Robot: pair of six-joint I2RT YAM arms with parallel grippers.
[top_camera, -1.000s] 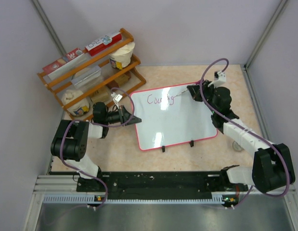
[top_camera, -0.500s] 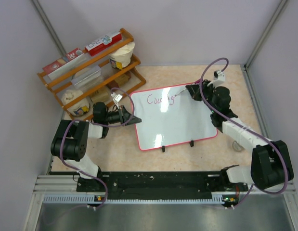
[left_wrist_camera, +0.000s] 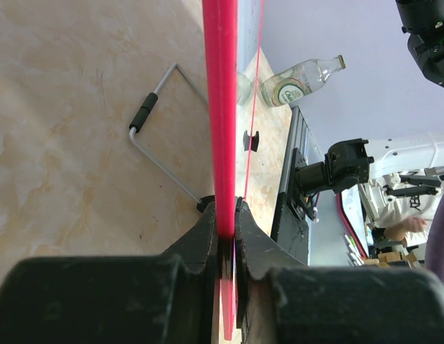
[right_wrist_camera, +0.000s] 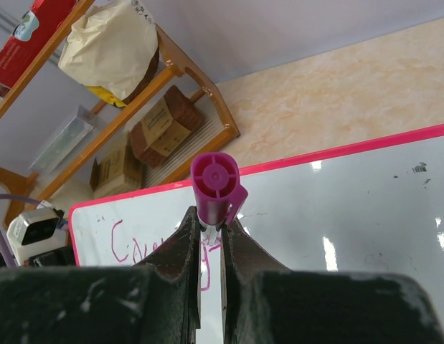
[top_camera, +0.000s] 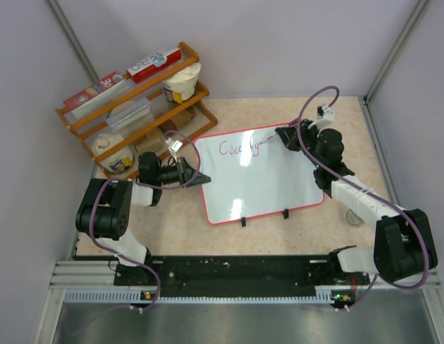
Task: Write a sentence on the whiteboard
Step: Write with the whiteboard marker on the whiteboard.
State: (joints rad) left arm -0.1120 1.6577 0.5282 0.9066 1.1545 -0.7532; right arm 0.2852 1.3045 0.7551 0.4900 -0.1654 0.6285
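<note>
The whiteboard (top_camera: 268, 183), white with a pink-red rim, stands propped at a slant on the table. The start of the sentence (top_camera: 239, 148), purplish-pink cursive, runs along its far left part; it also shows as the writing (right_wrist_camera: 128, 247) in the right wrist view. My right gripper (top_camera: 280, 136) is shut on a purple marker (right_wrist_camera: 216, 183), whose tip touches the board at the end of the writing. My left gripper (top_camera: 201, 178) is shut on the board's left rim (left_wrist_camera: 220, 107), its fingertips (left_wrist_camera: 207, 226) pinching the edge.
A wooden rack (top_camera: 85, 115) with boxes, a bag and a white tub (top_camera: 182, 82) stands at the back left. Two black clips (top_camera: 244, 221) sit on the board's near edge. A glass bottle (left_wrist_camera: 300, 75) and a wire stand (left_wrist_camera: 161, 136) show in the left wrist view.
My right gripper has shifted slightly along the first line with the marker. The left gripper and the board have not moved.
</note>
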